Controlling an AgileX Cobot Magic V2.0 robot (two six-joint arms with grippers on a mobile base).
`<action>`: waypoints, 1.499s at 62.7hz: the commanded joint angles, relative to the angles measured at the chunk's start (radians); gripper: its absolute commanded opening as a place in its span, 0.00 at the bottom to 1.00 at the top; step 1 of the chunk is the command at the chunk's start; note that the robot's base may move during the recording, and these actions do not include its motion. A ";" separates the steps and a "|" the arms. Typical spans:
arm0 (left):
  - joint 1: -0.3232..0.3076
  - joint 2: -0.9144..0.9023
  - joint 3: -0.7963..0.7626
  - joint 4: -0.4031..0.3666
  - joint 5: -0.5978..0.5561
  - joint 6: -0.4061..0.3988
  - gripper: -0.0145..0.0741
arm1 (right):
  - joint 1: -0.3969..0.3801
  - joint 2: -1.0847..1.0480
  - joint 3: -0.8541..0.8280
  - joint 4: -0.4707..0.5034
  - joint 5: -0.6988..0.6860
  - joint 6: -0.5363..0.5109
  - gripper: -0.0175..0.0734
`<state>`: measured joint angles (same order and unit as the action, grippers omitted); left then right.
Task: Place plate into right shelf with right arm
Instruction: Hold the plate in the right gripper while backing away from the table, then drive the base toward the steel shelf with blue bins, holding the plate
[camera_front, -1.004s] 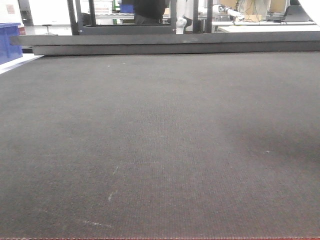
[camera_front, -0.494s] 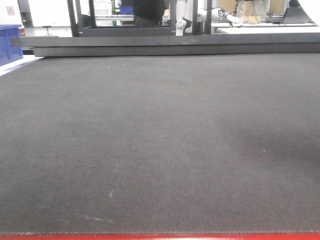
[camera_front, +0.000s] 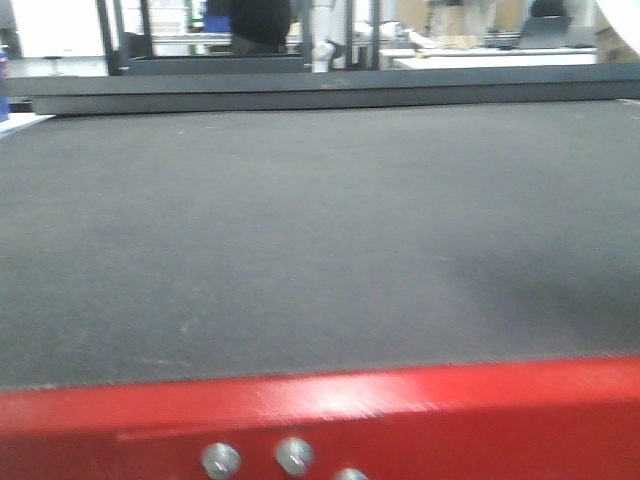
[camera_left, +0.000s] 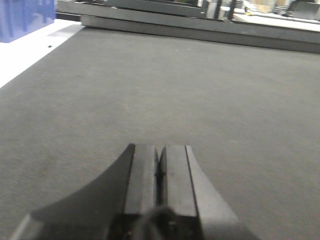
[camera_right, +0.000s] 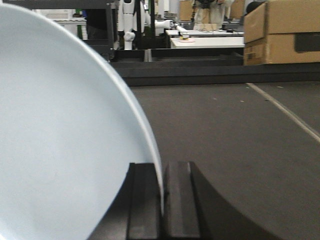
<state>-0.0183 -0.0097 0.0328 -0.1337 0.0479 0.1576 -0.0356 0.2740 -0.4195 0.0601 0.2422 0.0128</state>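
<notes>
Holding plate by its rim in right gripper, upright on edge, disc spreading up and left of that gripper, above dark mat. Nothing in left gripper, pinched together. No right shelf visible; can't tell its direction from right gripper.

Colours and patterns
Glossy white plate with pale-blue tint; dark grey, finely woven mat; bright red table edge; blue bin; brown cardboard boxes.
</notes>
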 joint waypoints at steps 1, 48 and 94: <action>-0.002 -0.010 0.010 -0.008 -0.090 -0.007 0.02 | -0.008 0.006 -0.030 0.003 -0.103 -0.005 0.25; -0.002 -0.010 0.010 -0.008 -0.090 -0.007 0.02 | -0.008 0.006 -0.030 0.003 -0.099 -0.005 0.25; -0.002 -0.010 0.010 -0.008 -0.090 -0.007 0.02 | -0.008 0.006 -0.030 0.003 -0.099 -0.005 0.25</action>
<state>-0.0183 -0.0097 0.0328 -0.1337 0.0479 0.1576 -0.0356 0.2725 -0.4195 0.0606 0.2422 0.0128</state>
